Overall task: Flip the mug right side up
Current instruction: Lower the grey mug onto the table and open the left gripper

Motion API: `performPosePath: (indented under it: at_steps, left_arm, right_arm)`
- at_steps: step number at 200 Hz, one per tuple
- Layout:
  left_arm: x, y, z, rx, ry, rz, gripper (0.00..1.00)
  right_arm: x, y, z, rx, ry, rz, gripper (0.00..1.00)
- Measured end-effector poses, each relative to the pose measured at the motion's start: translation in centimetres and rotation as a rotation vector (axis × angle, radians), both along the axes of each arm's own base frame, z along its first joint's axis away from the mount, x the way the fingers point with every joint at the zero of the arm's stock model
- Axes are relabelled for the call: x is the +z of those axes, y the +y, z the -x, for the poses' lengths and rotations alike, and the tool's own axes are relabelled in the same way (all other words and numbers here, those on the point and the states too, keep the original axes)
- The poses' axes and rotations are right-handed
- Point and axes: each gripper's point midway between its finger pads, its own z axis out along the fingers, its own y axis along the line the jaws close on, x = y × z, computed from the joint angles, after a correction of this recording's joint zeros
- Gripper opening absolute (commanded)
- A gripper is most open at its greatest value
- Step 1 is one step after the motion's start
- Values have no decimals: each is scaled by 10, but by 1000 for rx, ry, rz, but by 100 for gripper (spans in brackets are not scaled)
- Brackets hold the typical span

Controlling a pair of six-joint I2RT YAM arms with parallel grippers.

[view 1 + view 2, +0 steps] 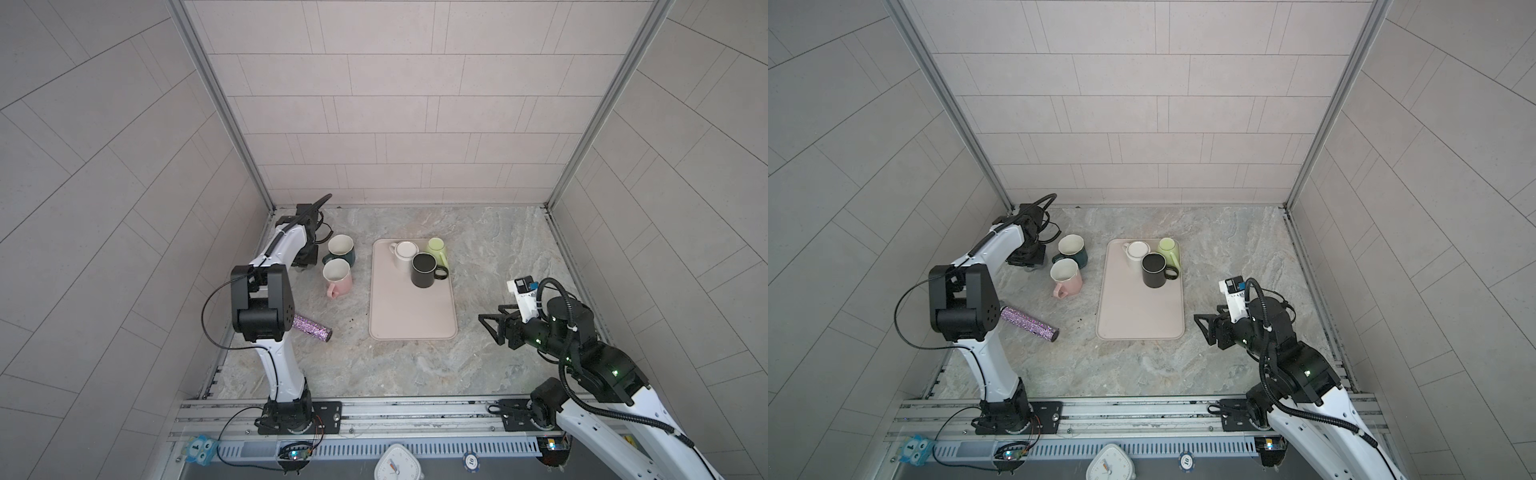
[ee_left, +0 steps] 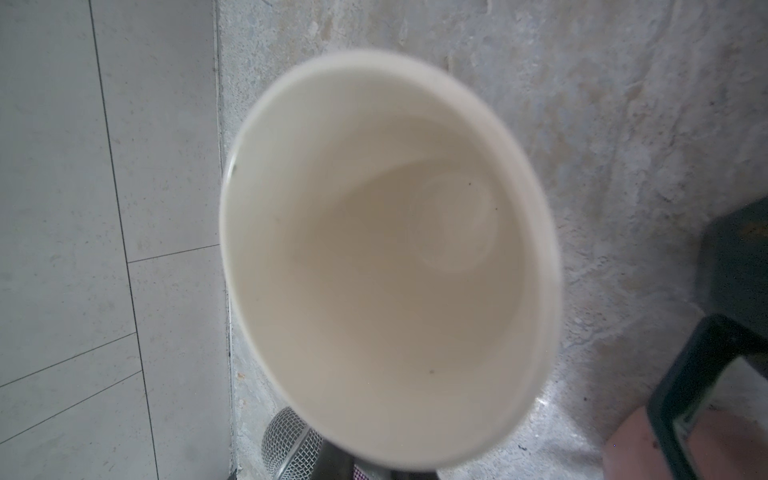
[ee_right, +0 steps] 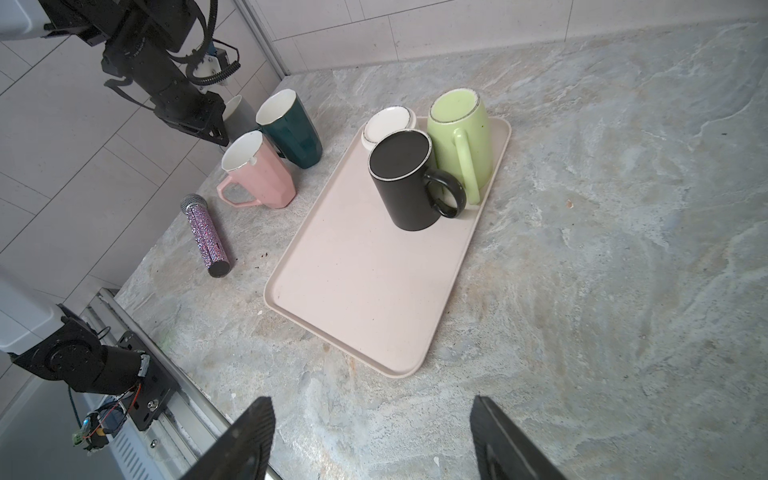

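A grey mug with a white inside sits mouth-up at the back left, against my left gripper. In the left wrist view its open mouth fills the middle of the frame and hides the fingers. That gripper is shut on it, and in both top views my left wrist covers the mug. On the beige tray, a white mug, a black mug and a green mug stand base-up. My right gripper hangs open and holds nothing, right of the tray.
A teal mug and a pink mug stand upright just right of my left gripper. A glittery microphone lies front left. Tiled walls close three sides, and a metal rail runs along the front.
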Motion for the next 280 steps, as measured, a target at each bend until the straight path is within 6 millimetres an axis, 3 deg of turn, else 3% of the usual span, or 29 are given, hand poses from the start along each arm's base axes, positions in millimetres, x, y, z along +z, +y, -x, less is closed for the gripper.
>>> performPosePath:
  at_steps: [73, 122, 173, 192, 213, 230, 280]
  left_arm:
    - [3, -11, -5, -49, 4, -50, 0]
    - [-10, -16, -6, -64, 39, -63, 0]
    - [-10, -16, -8, -69, 36, -85, 0]
    - [-10, -16, -8, -69, 37, -88, 13]
    - [-10, -16, -8, -69, 37, -91, 17]
    - [-9, -15, -8, -70, 38, -94, 26]
    - [-7, -12, -11, -60, 19, -114, 32]
  right_arm:
    - [-1, 0, -1, 2, 3, 5, 76]
    - [-1, 0, -1, 2, 3, 5, 76]
    - [-2, 1, -1, 5, 3, 11, 76]
    - [-2, 0, -1, 5, 4, 12, 76]
    - [-2, 1, -1, 5, 4, 12, 76]
    - [-2, 1, -1, 5, 5, 12, 76]
    - [-8, 0, -1, 5, 16, 18, 76]
